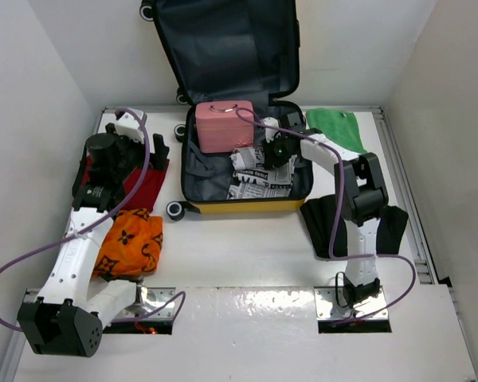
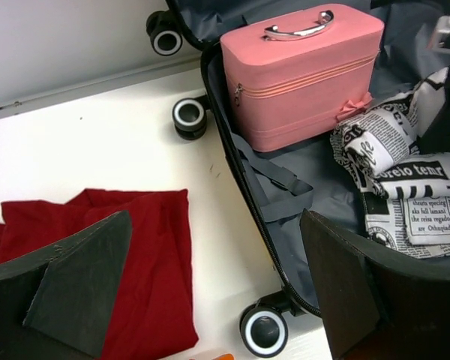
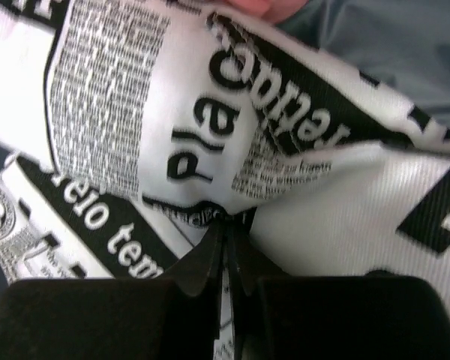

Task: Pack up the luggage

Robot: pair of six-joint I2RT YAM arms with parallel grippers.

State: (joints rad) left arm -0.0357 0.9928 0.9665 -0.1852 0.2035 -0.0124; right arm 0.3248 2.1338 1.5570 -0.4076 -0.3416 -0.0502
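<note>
The luggage point(image 1: 239, 206), a yellow suitcase, lies open on the table with its lid point(image 1: 231, 48) leaning on the back wall. Its grey lining point(image 2: 300, 161) holds a newspaper-print cloth point(image 1: 259, 179) on the right side. My right gripper point(image 1: 272, 151) is down inside the luggage, and the right wrist view shows it point(image 3: 226, 221) shut, pinching a fold of that cloth point(image 3: 135, 112). My left gripper point(image 2: 216, 221) hangs wide open, holding nothing, over the table between the luggage's left rim and a red cloth point(image 2: 135, 247).
A pink box-shaped case point(image 1: 223, 126) stands in the luggage's back left corner. Left of the luggage lie the red cloth point(image 1: 147, 191) and an orange patterned cloth point(image 1: 131, 243). A green cloth point(image 1: 338, 127) lies at the back right, a black cloth point(image 1: 319, 219) under the right arm.
</note>
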